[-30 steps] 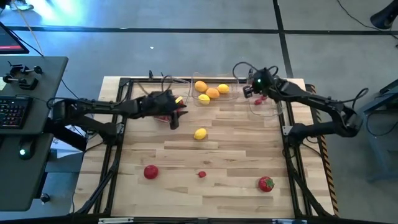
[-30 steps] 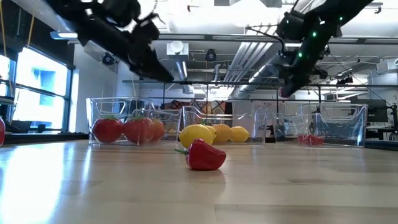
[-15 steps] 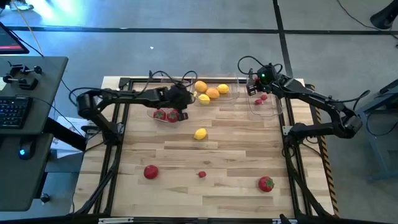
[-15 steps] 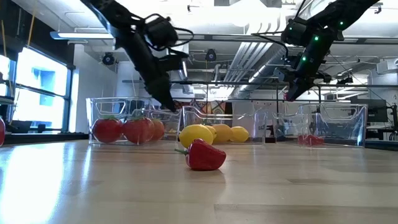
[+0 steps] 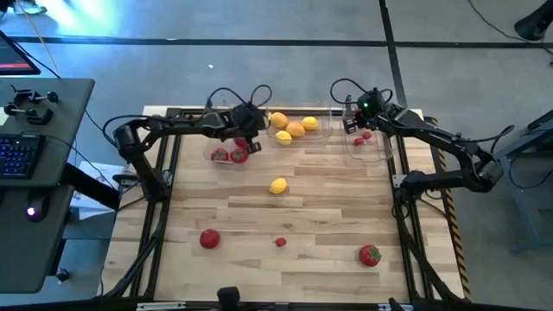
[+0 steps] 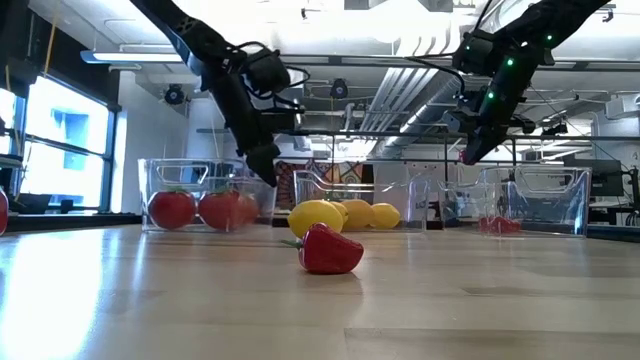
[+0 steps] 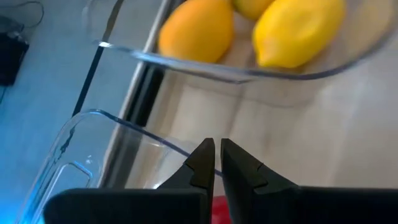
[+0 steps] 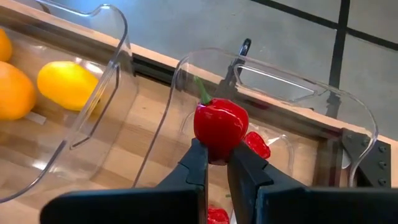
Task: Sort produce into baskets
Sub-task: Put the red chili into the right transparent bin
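Three clear bins stand along the far edge. The left bin [image 5: 213,149] holds red tomatoes [image 5: 231,155], the middle bin [image 5: 321,136] holds yellow and orange citrus [image 5: 294,129], and the right bin [image 5: 380,152] holds small red peppers [image 8: 256,144]. My left gripper [image 5: 254,135] is shut at the left bin's far right rim [image 7: 134,129], facing the citrus bin. My right gripper [image 5: 353,127] hangs over the right bin, shut on a red pepper [image 8: 220,124] with a green stalk. My left gripper's shut fingertips [image 7: 205,157] stand right at the left bin's clear rim; I cannot tell whether they touch it. My right gripper pinches the red pepper's lower part [image 8: 216,148] between its two fingertips. The pepper is lifted clear above the right bin, its green stalk pointing away from the fingers.
Loose on the table lie a yellow lemon [image 5: 278,185] in the middle, a red tomato [image 5: 209,238] near left, a small red pepper [image 5: 281,243] and a larger red fruit [image 5: 370,255] near right. Black frame rails run along the table's sides.
My left gripper has swung from over the tomatoes toward the table's far edge and come down to the left bin's rim. My right gripper has stayed over the right bin with the pepper.
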Available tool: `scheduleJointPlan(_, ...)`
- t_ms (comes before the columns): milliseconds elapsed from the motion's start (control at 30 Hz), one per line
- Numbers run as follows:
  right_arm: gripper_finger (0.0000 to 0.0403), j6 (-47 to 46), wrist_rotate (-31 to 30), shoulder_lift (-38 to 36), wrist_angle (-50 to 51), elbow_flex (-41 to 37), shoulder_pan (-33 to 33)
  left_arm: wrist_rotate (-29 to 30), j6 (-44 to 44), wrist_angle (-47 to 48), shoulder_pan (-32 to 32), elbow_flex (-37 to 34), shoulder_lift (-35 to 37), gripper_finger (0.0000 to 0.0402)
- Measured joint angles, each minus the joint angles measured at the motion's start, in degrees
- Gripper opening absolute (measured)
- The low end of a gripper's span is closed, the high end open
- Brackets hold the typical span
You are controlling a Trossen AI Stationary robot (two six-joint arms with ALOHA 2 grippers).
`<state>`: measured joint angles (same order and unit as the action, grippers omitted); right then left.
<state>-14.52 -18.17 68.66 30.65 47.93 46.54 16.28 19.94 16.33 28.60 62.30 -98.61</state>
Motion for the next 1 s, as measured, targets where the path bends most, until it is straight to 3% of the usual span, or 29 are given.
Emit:
scheduleJointPlan(133,0.0025,1.51,3.58,0.00,0.33,0.00,0.00,-0.50,1.14,-1.71,2.43,0.00,-0.01,0.0014)
scheduleJointPlan(433,0.0079,0.22,3.50,4.27,0.35,0.01,0.48,-4.84,1.63,-4.12,3.88,-0.02,4.04,0.0012)
scheduleJointPlan(567,0.0078,0.04,2.15,9.43,-1.68,0.00,1.90,-8.26,0.70,-5.67,2.92,-1.33,8.09,0.0002)
scheduleJointPlan(833,0.0065,-1.59,2.23,16.59,-1.41,0.00,5.23,-8.69,0.33,-9.79,-0.66,-7.53,18.40,0.0000)
scheduleJointPlan(1000,0.0094,-2.32,2.20,17.35,-0.87,0.00,5.60,-8.71,0.29,-10.80,-4.41,-11.05,27.04,0.0000)
